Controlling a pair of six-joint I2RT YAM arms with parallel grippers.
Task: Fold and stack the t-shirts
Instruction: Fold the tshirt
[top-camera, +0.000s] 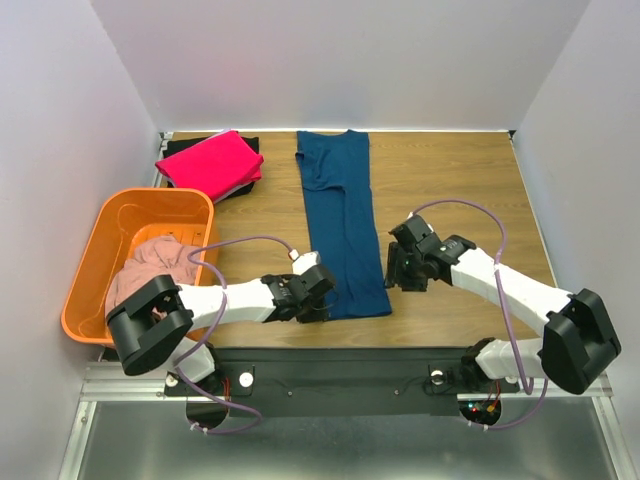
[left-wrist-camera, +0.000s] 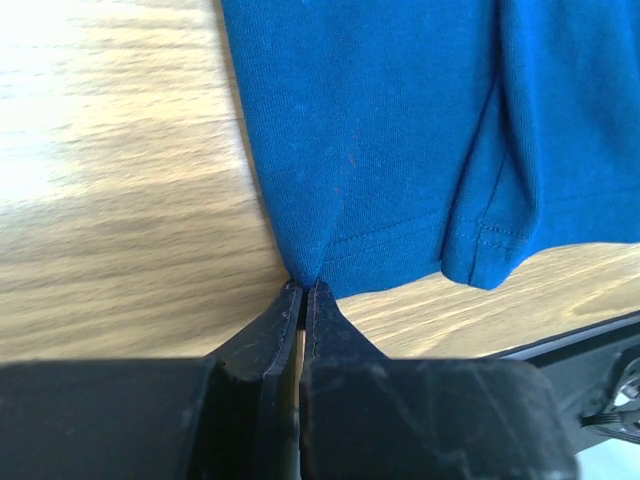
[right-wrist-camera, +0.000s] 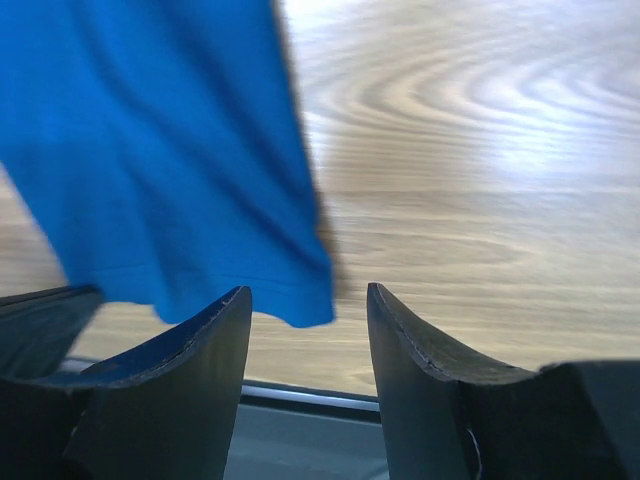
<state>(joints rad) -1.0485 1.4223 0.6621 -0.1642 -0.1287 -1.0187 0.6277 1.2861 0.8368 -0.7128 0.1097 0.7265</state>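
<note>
A navy blue t-shirt (top-camera: 343, 225) lies folded into a long narrow strip down the middle of the table, print hidden. My left gripper (top-camera: 322, 300) is shut on its near left hem corner (left-wrist-camera: 305, 262). My right gripper (top-camera: 397, 270) is open beside the near right corner of the navy blue t-shirt (right-wrist-camera: 300, 300), which lies on the table below its fingers untouched. A bright pink t-shirt (top-camera: 208, 162) lies folded on a black t-shirt (top-camera: 250, 178) at the back left. A pale dusty-pink t-shirt (top-camera: 150, 268) lies crumpled in the orange basket (top-camera: 100, 240).
The orange basket stands at the left edge of the table. White walls close in the table on three sides. The near table edge and the metal frame (right-wrist-camera: 300, 395) run just below both grippers. Bare wood (top-camera: 460, 180) lies to the right of the strip.
</note>
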